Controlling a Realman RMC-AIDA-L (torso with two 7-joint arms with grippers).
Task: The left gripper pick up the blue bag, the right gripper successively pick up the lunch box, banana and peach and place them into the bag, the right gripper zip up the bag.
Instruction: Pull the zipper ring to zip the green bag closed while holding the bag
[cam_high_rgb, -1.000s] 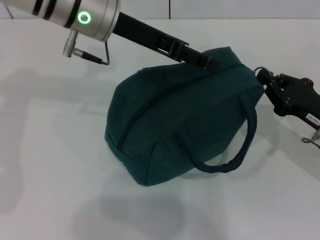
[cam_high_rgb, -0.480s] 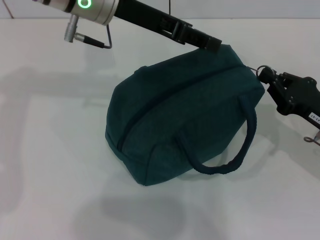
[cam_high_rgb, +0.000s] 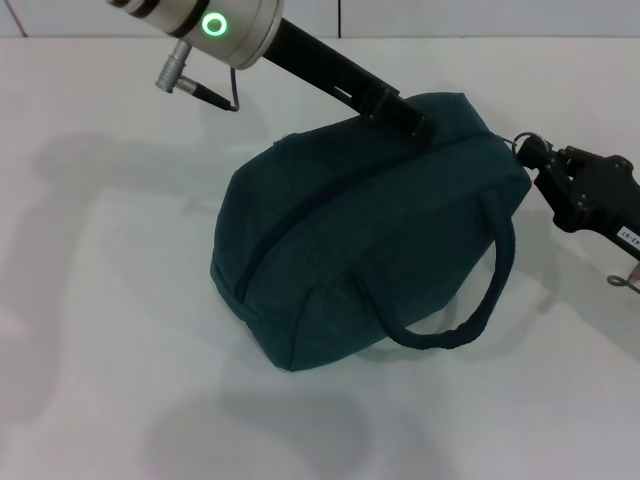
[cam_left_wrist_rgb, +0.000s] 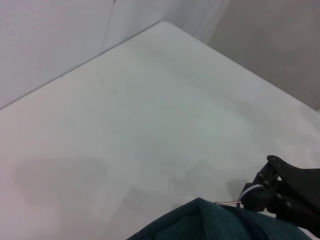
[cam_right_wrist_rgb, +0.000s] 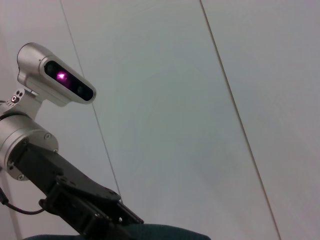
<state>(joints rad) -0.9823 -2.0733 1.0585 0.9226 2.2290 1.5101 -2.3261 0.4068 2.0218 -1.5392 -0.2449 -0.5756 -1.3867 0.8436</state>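
Between both arms sits the blue bag (cam_high_rgb: 360, 230) — left gripper (cam_high_rgb: 405, 118) grip unclear, right gripper (cam_high_rgb: 527, 150) pinching its zipper ring.

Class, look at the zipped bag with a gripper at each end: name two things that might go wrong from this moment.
1. The right gripper sits at the zipper ring at the end of the blue bag. If it pulls away while hooked on the ring, it may drag or tip the bag.
2. The left gripper presses on the bag's top; lifting off could snag the fabric and shift the bag on the table.
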